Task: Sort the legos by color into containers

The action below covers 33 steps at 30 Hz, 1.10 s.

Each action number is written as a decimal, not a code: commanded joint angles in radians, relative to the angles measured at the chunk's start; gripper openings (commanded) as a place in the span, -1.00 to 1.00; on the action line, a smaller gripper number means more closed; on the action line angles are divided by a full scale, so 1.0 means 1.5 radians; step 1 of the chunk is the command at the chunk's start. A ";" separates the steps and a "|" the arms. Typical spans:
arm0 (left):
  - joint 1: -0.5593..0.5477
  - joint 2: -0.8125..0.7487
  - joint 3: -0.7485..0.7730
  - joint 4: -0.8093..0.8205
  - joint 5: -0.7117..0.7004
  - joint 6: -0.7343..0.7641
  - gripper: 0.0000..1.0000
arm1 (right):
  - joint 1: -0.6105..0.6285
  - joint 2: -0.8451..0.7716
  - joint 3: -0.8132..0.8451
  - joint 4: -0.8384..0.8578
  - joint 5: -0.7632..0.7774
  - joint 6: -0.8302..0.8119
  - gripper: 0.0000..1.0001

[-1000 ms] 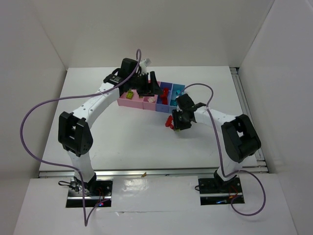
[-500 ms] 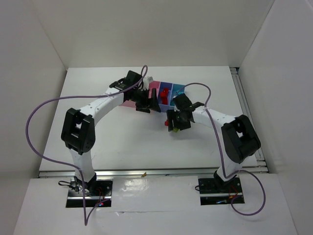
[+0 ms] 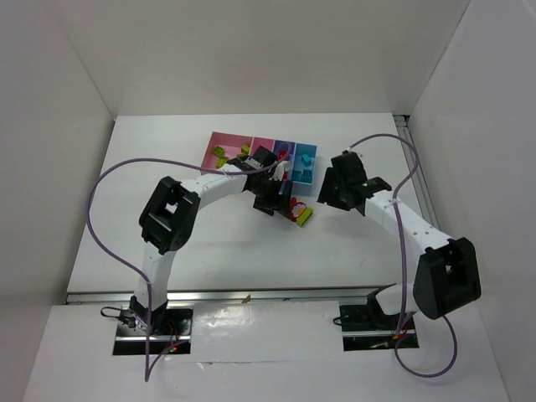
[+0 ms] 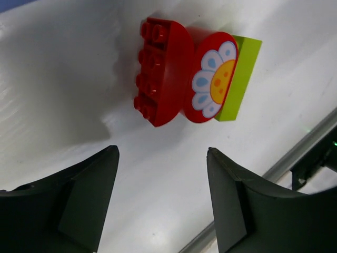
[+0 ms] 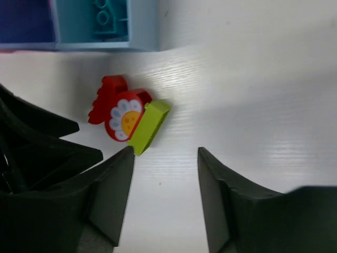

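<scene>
Left gripper stands open and empty; right gripper is also open and empty. One clump of legos, two red pieces and one lime green brick, lies on the table just beyond both pairs of fingertips, near four joined containers.

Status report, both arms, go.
Left gripper open, empty, facing the red-green clump. Right gripper open, empty. Clump on table, outside the bins. Nothing between left gripper and clump.
</scene>
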 commanded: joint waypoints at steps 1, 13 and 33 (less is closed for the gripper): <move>-0.007 0.000 0.019 0.042 -0.051 0.004 0.55 | -0.027 -0.014 -0.033 -0.049 0.024 0.039 0.11; -0.019 0.032 0.017 0.112 -0.093 -0.020 0.44 | -0.074 0.023 -0.068 0.045 -0.153 0.087 -0.04; -0.019 -0.098 -0.166 0.106 -0.139 -0.051 0.16 | -0.074 0.173 0.007 0.051 -0.246 0.019 0.45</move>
